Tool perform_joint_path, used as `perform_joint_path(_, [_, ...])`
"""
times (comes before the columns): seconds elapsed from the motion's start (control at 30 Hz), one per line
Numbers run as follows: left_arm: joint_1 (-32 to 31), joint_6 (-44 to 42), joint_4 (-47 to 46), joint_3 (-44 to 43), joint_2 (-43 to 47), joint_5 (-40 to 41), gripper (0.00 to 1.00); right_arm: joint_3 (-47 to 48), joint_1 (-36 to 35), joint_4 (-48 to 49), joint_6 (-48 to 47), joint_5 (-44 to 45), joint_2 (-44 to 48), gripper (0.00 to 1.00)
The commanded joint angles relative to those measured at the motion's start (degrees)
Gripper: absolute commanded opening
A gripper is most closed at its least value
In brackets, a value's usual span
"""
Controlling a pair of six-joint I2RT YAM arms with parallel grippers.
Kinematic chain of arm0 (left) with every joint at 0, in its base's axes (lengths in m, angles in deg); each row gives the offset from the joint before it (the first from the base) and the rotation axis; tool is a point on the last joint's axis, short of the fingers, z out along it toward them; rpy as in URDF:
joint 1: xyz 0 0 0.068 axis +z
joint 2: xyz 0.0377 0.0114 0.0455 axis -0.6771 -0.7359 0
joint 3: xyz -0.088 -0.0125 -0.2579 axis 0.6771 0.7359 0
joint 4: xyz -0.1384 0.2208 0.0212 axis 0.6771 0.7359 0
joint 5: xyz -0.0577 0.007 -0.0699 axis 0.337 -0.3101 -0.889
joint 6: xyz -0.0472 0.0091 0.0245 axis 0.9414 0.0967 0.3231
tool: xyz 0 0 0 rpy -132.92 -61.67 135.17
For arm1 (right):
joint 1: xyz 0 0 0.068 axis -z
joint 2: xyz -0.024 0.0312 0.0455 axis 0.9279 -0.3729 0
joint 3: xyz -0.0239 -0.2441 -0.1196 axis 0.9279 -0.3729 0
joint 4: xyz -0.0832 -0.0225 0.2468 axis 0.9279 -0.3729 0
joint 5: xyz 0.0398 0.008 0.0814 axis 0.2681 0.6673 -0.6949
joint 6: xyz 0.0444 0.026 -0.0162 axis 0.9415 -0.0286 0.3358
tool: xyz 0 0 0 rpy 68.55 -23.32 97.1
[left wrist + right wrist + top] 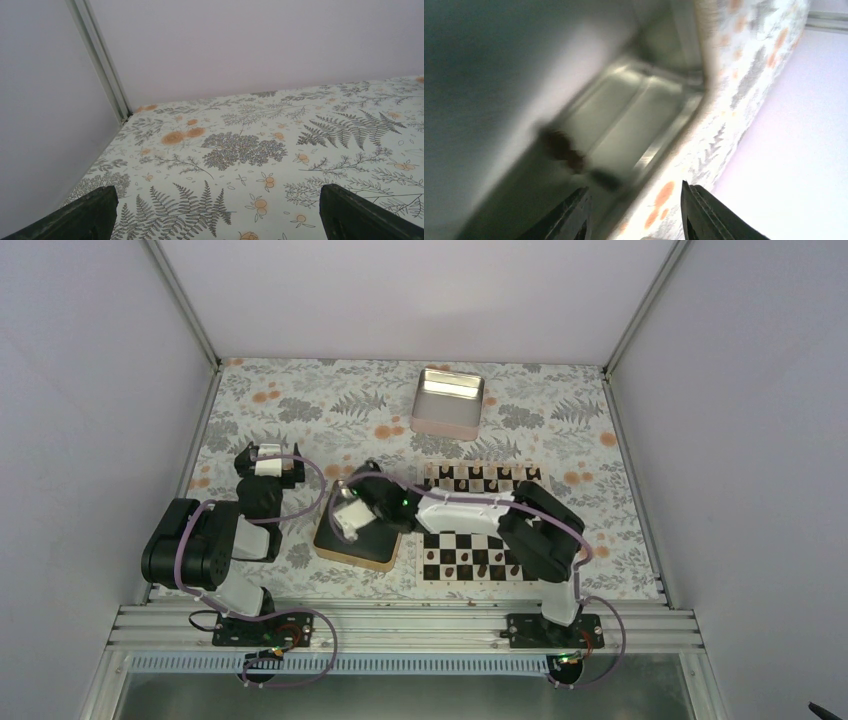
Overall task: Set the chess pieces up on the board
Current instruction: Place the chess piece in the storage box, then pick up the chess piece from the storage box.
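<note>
The board (437, 541), black and white checks with a thin wooden rim, lies right of centre, and my right arm crosses over it. Several dark brown chess pieces (470, 564) stand on its near rows. My right gripper (347, 523) hangs over the gold-rimmed tray (372, 559) to the board's left. In the blurred right wrist view that gripper (634, 212) is open with nothing between its fingers, above the tray's edge (664, 142). One dark brown piece (564, 148) lies inside the tray. My left gripper (268, 454) is at the far left, wide open (220, 220) over bare cloth.
Pale wooden pieces (482, 478) line the board's far row. A silver tin (447, 402) stands behind the board. White walls with metal posts (102, 65) close in the floral cloth (240, 150) on three sides.
</note>
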Motion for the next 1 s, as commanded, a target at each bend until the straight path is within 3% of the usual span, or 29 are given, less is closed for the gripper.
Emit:
perform_joint_path(0.0, [0.33,0.52,-1.64,-0.44,-0.19,-0.86,1.00,17.08,2.84,-23.38,17.15,-9.61,5.17,0.47])
perform_joint_path(0.17, [0.33,0.52,-1.68,-0.45,-0.22,-0.91,1.00,29.60,8.08,-36.23,26.22,-21.13,5.96,0.52])
perform_joint_path(0.27, [0.33,0.55,-1.68,-0.42,-0.20,-0.96,1.00,39.33,10.20,-46.50,31.00,-25.35,-0.23,0.43])
perform_joint_path(0.37, [0.34,0.49,-1.60,-0.42,-0.15,-1.05,1.00,47.93,12.48,-56.44,32.61,-36.28,-7.90,0.31])
perform_joint_path(0.47, [0.28,0.43,-1.57,-0.44,-0.09,-1.17,1.00,48.21,13.91,-59.63,28.76,-44.83,-9.39,0.25])
perform_joint_path(0.6, [0.33,0.42,-1.61,-0.44,-0.07,-1.31,1.00,43.76,13.46,-54.48,28.55,-43.60,-9.66,0.26])
perform_joint_path(0.97, [0.31,0.41,-1.64,-0.45,-0.08,-1.35,1.00,44.44,11.10,-55.56,28.53,-36.32,-17.58,0.26])
